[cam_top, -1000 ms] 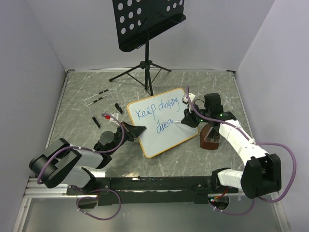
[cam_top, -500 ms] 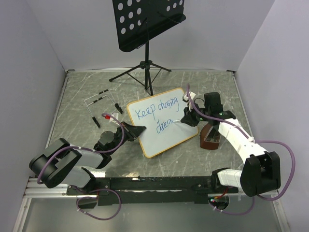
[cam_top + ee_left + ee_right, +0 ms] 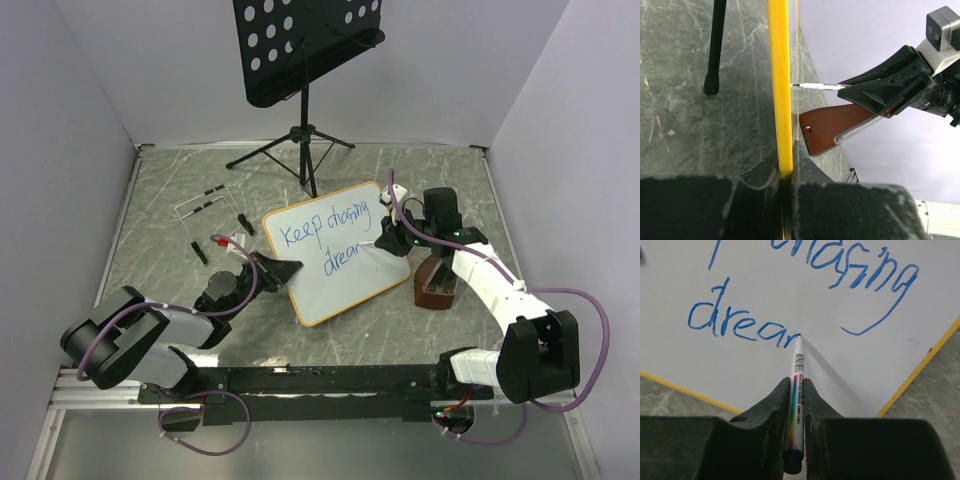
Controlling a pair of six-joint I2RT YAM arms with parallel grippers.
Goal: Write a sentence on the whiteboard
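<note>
The whiteboard (image 3: 345, 270) with its orange frame lies tilted mid-table. The blue sentence (image 3: 328, 232) reads "Keep chasing" over "drea" and a part-formed letter, close up in the right wrist view (image 3: 747, 327). My right gripper (image 3: 392, 240) is shut on a white whiteboard marker (image 3: 796, 390), its tip touching the board at the end of the lower line. My left gripper (image 3: 283, 270) is shut on the board's left edge; in the left wrist view the yellow frame (image 3: 780, 90) runs up from between the fingers (image 3: 807, 170).
A black music stand (image 3: 305, 45) on a tripod stands at the back. A brown holder sits right of the board. A wire rack with black ends lies at the left.
The right gripper has moved the marker slightly right along the lower line, adding to "drea". The left gripper and the board have not moved.
</note>
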